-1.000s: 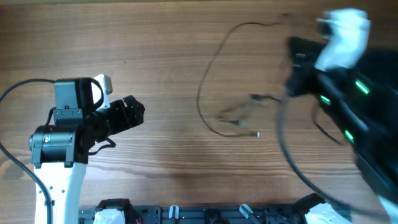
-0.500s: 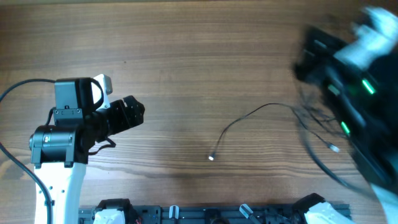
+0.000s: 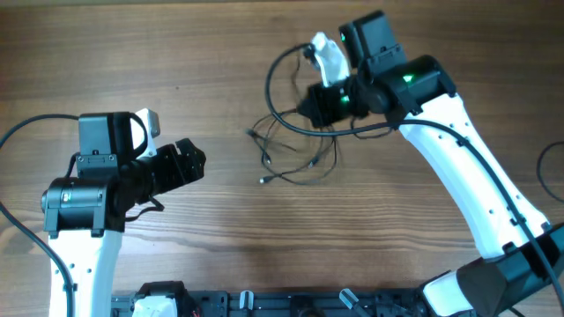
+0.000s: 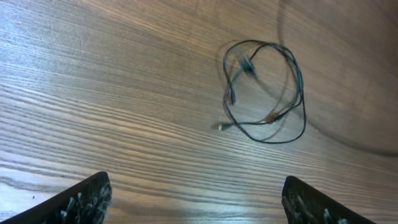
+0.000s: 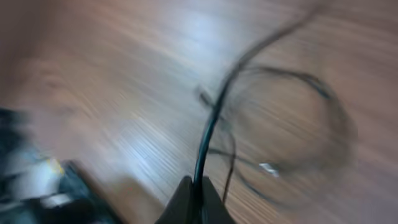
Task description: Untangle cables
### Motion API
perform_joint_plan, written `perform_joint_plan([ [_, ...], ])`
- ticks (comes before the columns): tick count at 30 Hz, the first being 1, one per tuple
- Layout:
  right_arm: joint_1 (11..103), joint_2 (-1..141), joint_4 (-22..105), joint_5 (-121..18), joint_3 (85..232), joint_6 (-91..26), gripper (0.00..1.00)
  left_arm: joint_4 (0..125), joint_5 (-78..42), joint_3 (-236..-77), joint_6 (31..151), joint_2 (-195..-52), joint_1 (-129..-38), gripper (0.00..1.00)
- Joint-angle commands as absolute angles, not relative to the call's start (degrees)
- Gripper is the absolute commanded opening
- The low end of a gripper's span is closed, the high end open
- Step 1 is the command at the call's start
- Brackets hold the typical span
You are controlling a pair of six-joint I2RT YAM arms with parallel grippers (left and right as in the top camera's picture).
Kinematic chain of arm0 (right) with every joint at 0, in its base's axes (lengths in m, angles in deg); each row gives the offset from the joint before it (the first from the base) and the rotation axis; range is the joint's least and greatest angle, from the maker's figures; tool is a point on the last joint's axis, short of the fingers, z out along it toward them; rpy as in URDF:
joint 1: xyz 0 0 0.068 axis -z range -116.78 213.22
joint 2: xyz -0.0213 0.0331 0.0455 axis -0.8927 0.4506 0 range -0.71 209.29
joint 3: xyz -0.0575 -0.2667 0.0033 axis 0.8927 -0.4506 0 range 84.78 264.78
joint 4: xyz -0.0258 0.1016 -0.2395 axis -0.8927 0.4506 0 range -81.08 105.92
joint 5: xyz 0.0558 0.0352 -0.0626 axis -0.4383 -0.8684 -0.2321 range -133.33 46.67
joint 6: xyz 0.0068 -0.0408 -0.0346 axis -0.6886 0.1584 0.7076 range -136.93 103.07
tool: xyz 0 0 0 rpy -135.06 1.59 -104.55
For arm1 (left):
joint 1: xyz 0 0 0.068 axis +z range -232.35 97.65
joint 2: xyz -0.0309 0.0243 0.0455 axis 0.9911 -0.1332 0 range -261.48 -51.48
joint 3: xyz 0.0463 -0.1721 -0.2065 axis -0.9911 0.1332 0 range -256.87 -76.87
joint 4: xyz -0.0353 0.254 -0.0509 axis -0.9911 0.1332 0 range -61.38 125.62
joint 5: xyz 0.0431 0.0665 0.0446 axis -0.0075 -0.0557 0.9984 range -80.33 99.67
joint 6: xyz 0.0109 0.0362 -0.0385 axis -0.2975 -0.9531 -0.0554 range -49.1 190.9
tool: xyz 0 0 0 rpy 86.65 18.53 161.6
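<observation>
Cables [image 5: 214, 118] are pinched in the right hand [image 5: 194, 190], whose fingers are closed on one strand. The rest lies in loose loops on the table [image 3: 176, 53], near the middle. The left hand [image 3: 187, 160] is open near the left edge, well apart.

The thin black cables [image 3: 294, 155] lay in a loose tangle near the middle of the wooden table [image 3: 159, 53], with one small plug end [image 3: 263, 180] poking out at the lower left. The right pincer [image 3: 321, 106] hung over the tangle's upper right edge, its grip hidden from above. The left pincer [image 3: 194, 161] pointed toward the tangle from well apart, touching nothing.
</observation>
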State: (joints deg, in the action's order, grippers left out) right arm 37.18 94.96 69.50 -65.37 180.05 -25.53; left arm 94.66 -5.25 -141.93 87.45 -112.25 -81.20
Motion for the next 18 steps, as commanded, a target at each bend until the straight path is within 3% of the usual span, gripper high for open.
perform_joint_plan([
  [1,37.5,93.3,74.3,-38.1,180.8,-27.4,0.04,94.7,-5.7,-141.7,86.0,-112.2,-81.0,0.9],
  [18,37.7,73.6,65.9,-16.5,180.9,-32.2,0.04,94.8,-5.7,-141.7,86.0,-112.2,-81.0,0.9],
])
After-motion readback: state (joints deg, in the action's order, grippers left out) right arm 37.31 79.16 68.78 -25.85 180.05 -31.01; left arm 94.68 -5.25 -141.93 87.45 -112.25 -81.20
